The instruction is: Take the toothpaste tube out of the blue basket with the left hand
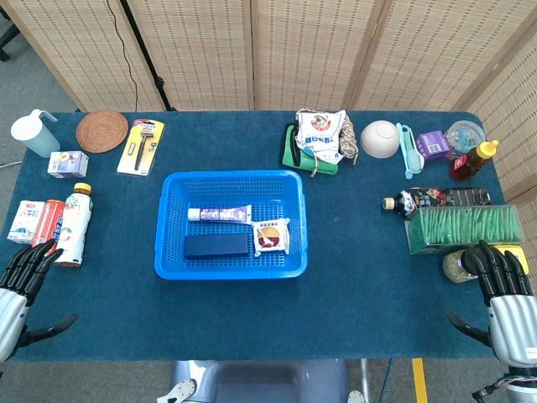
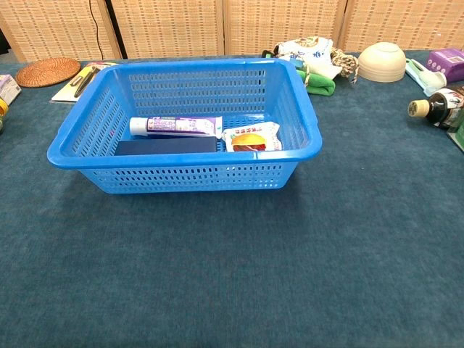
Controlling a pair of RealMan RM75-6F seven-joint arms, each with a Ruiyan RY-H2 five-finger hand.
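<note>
The white and purple toothpaste tube (image 1: 219, 214) (image 2: 176, 126) lies flat across the back half of the blue basket (image 1: 172, 267) (image 2: 76, 159), cap to the left. Beside it in the basket lie a dark blue box (image 1: 217, 245) (image 2: 165, 146) and a small snack packet (image 1: 271, 236) (image 2: 251, 137). My left hand (image 1: 18, 291) is at the table's front left corner, fingers spread, holding nothing, far left of the basket. My right hand (image 1: 505, 295) is at the front right corner, fingers apart and empty. Neither hand shows in the chest view.
Left of the basket lie a drink bottle (image 1: 72, 225), a can (image 1: 46, 228) and small cartons (image 1: 25, 221). At the back left are a woven coaster (image 1: 101, 131) and a razor pack (image 1: 141, 146). On the right are a green box (image 1: 463, 227), a dark bottle (image 1: 435, 200) and a bowl (image 1: 380, 138).
</note>
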